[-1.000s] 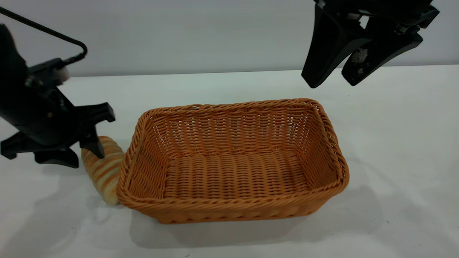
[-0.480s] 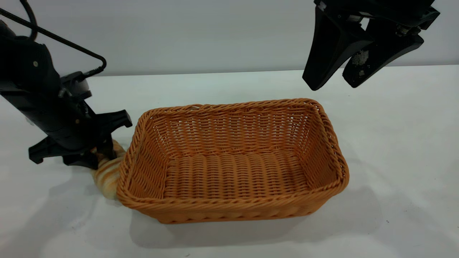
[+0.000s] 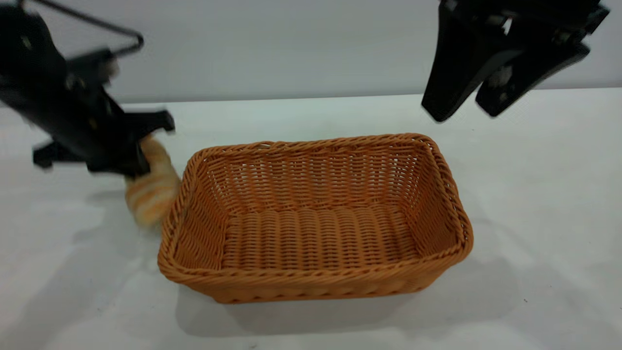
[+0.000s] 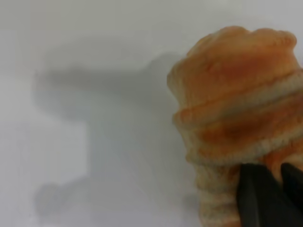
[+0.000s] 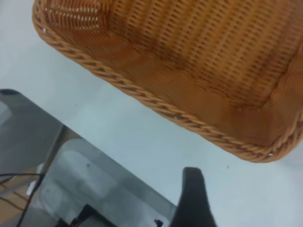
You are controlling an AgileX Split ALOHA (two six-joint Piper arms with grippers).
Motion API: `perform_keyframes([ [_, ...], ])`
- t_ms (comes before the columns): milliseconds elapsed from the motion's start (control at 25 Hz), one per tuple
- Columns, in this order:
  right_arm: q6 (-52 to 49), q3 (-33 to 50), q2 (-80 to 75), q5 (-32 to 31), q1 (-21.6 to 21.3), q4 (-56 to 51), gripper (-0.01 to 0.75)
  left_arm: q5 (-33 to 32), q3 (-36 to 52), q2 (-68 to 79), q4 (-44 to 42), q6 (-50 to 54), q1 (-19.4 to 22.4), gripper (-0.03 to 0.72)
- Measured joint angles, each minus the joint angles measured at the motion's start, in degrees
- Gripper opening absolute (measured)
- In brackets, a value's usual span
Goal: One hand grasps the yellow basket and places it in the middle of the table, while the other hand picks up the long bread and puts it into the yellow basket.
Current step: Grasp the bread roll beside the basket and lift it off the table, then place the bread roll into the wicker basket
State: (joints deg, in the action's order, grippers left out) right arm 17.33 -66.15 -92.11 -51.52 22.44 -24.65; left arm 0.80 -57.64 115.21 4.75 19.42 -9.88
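The yellow basket [image 3: 311,142] stands upright and empty on the white table [image 3: 534,194], near its middle. My left gripper [image 3: 136,163] is shut on the long bread [image 3: 153,192] and holds it tilted in the air just beside the basket's left end. In the left wrist view the bread [image 4: 236,94] hangs above the table, with a black finger [image 4: 258,198] pressed on it. My right gripper [image 3: 465,115] is open and empty, high above the table behind the basket's right end. The right wrist view shows the basket [image 5: 156,104] and one finger [image 5: 194,198].
A grey wall runs behind the table's back edge. In the right wrist view the table's edge [image 5: 94,142] shows, with floor and cables beyond it. White tabletop lies in front of and to the right of the basket.
My left gripper closed on the bread and lifted it off the table, up beside the basket's left end. The right gripper drifted slightly right. The basket has not moved.
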Motion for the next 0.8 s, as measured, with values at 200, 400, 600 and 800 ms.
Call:
perform_keyframes([
  [200,0.0,0.0,5.3,-0.15,0.0,1.16,0.589,-3.53,0.0,-7.87,0.0,-1.39,-0.39,0.052],
  [400,0.0,0.05,11.7,-1.37,0.0,1.44,0.589,-5.29,0.0,-12.44,-0.05,-1.44,-4.78,0.052],
  [600,-1.67,0.18,18.45,-3.19,0.0,4.92,0.589,-4.74,0.0,-12.63,-0.05,-2.95,-12.05,0.052],
  [800,-5.36,0.18,23.4,-7.42,0.0,9.87,0.589,-0.8,0.0,-10.56,0.0,-4.28,-15.17,0.052],
])
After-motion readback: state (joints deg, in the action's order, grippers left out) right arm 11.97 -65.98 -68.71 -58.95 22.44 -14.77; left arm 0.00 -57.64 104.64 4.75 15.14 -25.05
